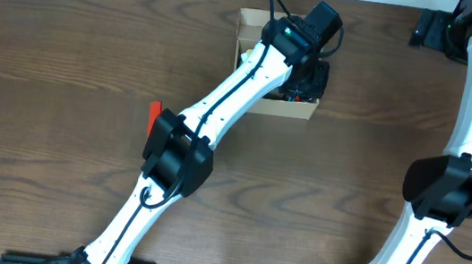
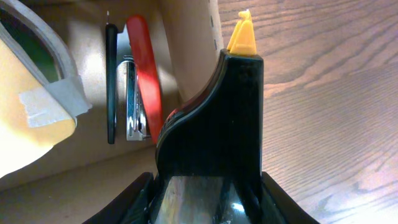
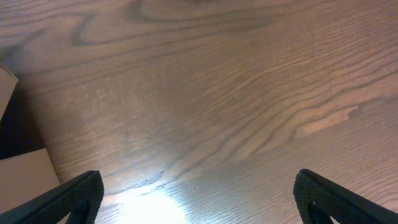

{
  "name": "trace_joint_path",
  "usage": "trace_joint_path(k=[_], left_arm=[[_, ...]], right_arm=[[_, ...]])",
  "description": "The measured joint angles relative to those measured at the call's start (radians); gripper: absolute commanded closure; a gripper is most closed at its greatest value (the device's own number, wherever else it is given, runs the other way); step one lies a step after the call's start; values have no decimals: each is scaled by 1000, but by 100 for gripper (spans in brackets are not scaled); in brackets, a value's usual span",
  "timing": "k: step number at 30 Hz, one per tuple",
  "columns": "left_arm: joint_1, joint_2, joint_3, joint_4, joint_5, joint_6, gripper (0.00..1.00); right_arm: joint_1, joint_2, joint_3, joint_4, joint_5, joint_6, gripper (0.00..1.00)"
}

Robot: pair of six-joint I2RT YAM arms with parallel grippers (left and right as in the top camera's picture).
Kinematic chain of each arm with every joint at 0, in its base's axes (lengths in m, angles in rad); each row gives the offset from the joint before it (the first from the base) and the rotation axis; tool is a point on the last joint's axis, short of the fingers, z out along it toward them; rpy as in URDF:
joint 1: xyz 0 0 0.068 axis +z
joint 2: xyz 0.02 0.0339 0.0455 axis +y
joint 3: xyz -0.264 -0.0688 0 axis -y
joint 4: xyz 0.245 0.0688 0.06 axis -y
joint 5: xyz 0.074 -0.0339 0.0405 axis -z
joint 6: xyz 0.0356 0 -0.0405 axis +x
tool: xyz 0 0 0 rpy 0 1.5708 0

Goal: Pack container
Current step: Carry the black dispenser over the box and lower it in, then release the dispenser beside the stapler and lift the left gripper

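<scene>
Overhead, left arm (image 1: 231, 95) covers container (image 1: 251, 24) holding red stapler (image 2: 144, 68).

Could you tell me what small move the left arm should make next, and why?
Probably shift the left end effector a little toward the stapler before letting go: the black yellow-tipped tool it grips seems to sit over the box wall, tip above bare table.
</scene>
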Motion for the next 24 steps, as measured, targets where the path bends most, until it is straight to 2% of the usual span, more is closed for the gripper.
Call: trace_joint_path(k=[24], left_arm=[[2, 32, 0, 1, -12, 53, 94]], right_arm=[[0, 0, 0, 0, 0, 0, 1]])
